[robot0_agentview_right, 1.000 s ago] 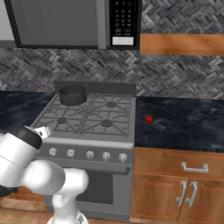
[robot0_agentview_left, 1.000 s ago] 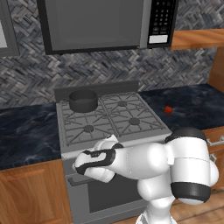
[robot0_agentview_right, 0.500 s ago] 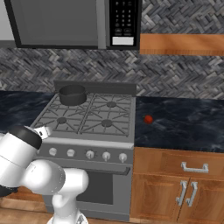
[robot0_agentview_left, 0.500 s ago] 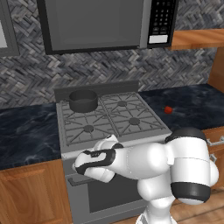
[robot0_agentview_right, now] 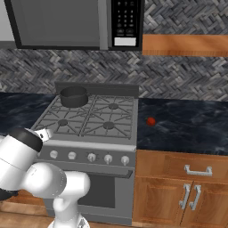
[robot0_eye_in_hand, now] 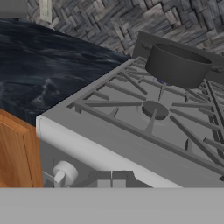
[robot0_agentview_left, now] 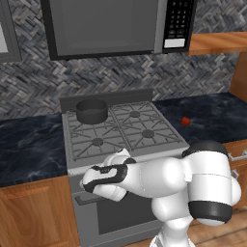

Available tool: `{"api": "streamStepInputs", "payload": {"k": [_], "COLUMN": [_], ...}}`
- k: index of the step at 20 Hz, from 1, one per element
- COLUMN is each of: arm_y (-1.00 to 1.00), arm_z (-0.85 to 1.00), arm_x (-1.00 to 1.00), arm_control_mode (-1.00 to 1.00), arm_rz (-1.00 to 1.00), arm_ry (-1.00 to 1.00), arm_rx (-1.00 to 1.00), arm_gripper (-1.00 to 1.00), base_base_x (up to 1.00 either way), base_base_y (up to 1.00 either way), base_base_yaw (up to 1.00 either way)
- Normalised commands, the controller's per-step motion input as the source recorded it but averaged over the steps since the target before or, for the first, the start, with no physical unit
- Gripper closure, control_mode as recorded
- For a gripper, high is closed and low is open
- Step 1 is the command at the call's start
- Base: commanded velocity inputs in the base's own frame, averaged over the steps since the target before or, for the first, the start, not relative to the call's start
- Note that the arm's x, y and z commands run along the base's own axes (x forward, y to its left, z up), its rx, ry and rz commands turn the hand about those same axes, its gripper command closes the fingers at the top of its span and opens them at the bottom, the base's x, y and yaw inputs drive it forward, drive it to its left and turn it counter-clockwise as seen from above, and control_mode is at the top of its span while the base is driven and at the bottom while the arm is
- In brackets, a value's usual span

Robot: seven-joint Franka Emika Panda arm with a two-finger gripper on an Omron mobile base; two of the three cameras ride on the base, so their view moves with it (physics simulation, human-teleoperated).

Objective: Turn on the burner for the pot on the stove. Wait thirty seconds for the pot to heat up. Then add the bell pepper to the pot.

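1. The gripper (robot0_eye_in_hand: 111, 179) is low at the front of the stove (robot0_agentview_left: 87, 161), close to the left end of the knob row, and its two finger tips are pressed together with nothing between them.
2. Just beside the tips, a little to the left in the hand view, is a round pale knob (robot0_eye_in_hand: 65, 173). I judge that the step in hand is turning on the burner, or waiting after it; a small blue flame seems to burn under the pot.
3. To do this step well, the arm should make sure that the turned knob belongs to the back left burner, because the pot (robot0_agentview_left: 91, 110) sits there. The closed tips should push the edge of the knob slowly, so they do not slip off.
4. The front left burner (robot0_eye_in_hand: 155, 109) is bare, with grey grate prongs around it.
5. The bell pepper (robot0_agentview_right: 151, 120) lies on the dark marble counter (robot0_agentview_right: 187, 127) to the right of the stove, well apart from the pot.
6. Behind, the wall has grey herringbone tiles, a microwave (robot0_agentview_right: 75, 22) hangs above, and wooden cabinets (robot0_agentview_right: 178, 191) stand below the counter.
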Motion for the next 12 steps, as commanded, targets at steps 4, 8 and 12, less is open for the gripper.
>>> {"api": "streamStepInputs", "payload": {"k": [4,8,12], "arm_y": [0.0,0.0,0.0], "arm_z": [0.0,0.0,0.0], "arm_x": [0.0,0.0,0.0], "arm_control_mode": [-1.0,-1.0,-1.0], "arm_rz": [0.0,0.0,0.0], "arm_ry": [0.0,0.0,0.0], "arm_rx": [0.0,0.0,0.0], "arm_gripper": [1.0,1.0,1.0], "base_base_x": [0.0,0.0,0.0], "base_base_y": [0.0,0.0,0.0], "base_base_yaw": [0.0,0.0,0.0]}}
